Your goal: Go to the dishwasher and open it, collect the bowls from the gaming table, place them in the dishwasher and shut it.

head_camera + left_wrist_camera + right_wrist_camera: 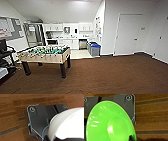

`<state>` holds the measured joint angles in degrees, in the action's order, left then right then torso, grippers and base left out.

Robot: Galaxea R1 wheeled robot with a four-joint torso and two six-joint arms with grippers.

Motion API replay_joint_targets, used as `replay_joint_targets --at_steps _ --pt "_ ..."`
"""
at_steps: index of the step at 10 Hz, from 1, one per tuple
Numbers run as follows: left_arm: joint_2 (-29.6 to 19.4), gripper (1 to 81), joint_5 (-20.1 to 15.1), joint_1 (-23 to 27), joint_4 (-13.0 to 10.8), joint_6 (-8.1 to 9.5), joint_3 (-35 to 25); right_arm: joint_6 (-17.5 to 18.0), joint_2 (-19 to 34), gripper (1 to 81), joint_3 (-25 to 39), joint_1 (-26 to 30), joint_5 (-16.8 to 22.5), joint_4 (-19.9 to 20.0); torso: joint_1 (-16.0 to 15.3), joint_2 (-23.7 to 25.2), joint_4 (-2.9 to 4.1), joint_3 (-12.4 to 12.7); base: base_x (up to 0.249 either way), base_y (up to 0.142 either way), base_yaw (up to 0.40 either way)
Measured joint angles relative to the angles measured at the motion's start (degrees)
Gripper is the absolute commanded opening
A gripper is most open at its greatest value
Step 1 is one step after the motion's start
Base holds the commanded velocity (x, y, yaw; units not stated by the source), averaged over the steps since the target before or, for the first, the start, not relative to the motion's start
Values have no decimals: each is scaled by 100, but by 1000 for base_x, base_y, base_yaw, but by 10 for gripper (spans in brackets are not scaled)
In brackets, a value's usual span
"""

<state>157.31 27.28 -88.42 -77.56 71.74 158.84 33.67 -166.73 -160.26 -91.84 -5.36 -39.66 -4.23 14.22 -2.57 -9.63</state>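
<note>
Dishwasher [83,44]: far across brown carpet [112,75], well apart from both tools | lime green bowl [109,122]: close against right wrist; grip unconfirmed | white bowl [70,124]: by left wrist; tool states indeterminate.

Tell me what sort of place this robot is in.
Probably an office break room: a wooden table-football table with a green field stands on brown carpet, a kitchenette with white cabinets sits at the back, and blue-lidded grey bins stand beside it.
</note>
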Motion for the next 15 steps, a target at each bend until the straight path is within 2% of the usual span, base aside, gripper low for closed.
replay_joint_targets --at_steps 6,15 --pt "-85 10 13 -20 18 0 54 0 46 10 -5 -20 -20 0 2 0 0 2 109 0 0" --pt "35 10 -22 11 18 0 72 0 30 10 -2 41 -39 -4 2 0 0 2 132 0 0"
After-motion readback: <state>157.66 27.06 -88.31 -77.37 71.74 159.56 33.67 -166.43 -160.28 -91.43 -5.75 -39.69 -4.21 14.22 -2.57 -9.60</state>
